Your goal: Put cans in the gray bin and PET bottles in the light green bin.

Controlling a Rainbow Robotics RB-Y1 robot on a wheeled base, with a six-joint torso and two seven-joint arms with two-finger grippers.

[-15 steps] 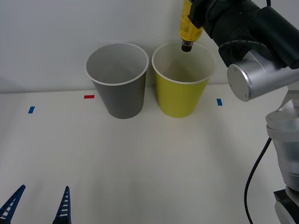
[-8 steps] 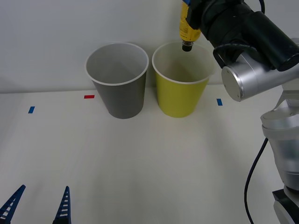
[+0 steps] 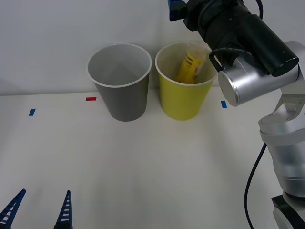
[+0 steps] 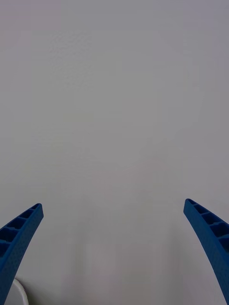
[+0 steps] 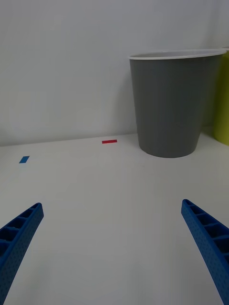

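A small yellow-labelled PET bottle (image 3: 189,67) lies tilted inside the light green bin (image 3: 183,102), blurred. The gray bin (image 3: 125,102) stands just left of it, and in the left wrist view the gray bin (image 5: 168,114) shows no contents. My right gripper (image 4: 114,252) is open with nothing between its fingers, facing the white wall; a blue part of it shows high above the green bin at the top edge of the front view. My left gripper (image 3: 38,210) stands open low at the near left edge of the table.
Small tape marks lie on the white table (image 3: 143,167): a red mark (image 3: 90,98) left of the gray bin, a blue mark (image 3: 31,112) at far left and another blue mark (image 3: 223,104) right of the green bin. My right arm (image 3: 248,52) reaches over from the right.
The right gripper has opened and let go of the bottle, which has dropped from above the rim into the light green bin. The left arm has not moved.
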